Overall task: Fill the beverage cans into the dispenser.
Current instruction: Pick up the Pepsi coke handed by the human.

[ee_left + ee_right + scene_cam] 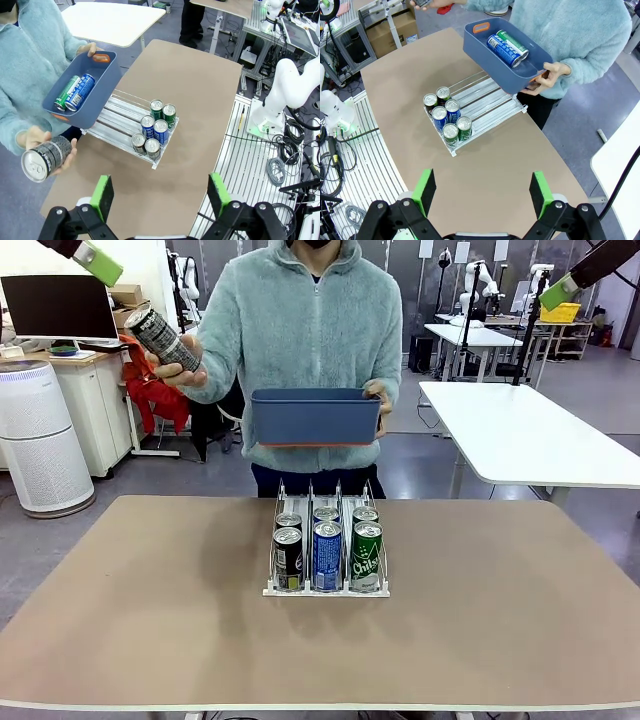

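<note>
A brown worktop (150, 620) is stretching across the foreground. Behind its far edge a person in a pale teal fleece (300, 320) is standing, carrying a dark blue bin (315, 420) at waist height. A white air purifier (40, 440) is standing on the floor at left, with a dark monitor (58, 306) sitting behind it. A white table (530, 440) is standing at right.

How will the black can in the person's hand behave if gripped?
The black can looks smooth and round, so it may slip in a light grip and probably rolls if laid sideways. Slim and tall, it could tip if pushed upright.
</note>
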`<action>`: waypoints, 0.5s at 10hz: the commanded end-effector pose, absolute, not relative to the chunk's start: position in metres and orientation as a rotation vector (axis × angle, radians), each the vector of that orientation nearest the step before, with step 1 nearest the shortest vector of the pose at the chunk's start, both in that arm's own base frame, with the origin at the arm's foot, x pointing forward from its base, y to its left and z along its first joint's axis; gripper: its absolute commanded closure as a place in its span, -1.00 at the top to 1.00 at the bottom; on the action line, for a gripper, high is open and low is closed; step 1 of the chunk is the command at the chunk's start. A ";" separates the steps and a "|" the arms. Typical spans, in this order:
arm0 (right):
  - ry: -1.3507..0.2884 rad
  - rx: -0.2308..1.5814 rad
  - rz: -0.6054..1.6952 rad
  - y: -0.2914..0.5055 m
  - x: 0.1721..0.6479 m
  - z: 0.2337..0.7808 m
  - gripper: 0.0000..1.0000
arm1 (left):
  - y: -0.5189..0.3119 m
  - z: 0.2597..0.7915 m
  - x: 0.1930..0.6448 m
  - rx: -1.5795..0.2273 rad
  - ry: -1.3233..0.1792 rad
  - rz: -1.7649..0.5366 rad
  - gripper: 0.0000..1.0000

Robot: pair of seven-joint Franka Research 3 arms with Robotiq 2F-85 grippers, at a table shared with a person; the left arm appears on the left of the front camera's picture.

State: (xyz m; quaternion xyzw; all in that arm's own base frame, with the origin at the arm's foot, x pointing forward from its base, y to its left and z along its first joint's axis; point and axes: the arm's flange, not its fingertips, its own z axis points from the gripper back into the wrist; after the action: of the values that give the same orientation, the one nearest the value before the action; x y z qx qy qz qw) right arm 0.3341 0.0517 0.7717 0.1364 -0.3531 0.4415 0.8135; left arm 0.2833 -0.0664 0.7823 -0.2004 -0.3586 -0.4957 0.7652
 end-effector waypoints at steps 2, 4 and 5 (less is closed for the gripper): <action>-0.761 0.287 0.938 0.052 0.335 0.771 1.00 | -0.066 0.783 0.283 -0.436 -0.782 -1.073 1.00; -0.761 0.287 0.938 0.052 0.335 0.771 1.00 | -0.066 0.783 0.283 -0.436 -0.782 -1.073 1.00; -0.761 0.287 0.938 0.052 0.335 0.771 1.00 | -0.066 0.783 0.283 -0.436 -0.782 -1.073 1.00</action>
State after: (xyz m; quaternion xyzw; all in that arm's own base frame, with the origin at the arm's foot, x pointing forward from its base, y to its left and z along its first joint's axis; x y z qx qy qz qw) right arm 0.3341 0.0517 0.7717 0.1364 -0.3531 0.4415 0.8135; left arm 0.2833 -0.0664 0.7823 -0.2004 -0.3586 -0.4957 0.7652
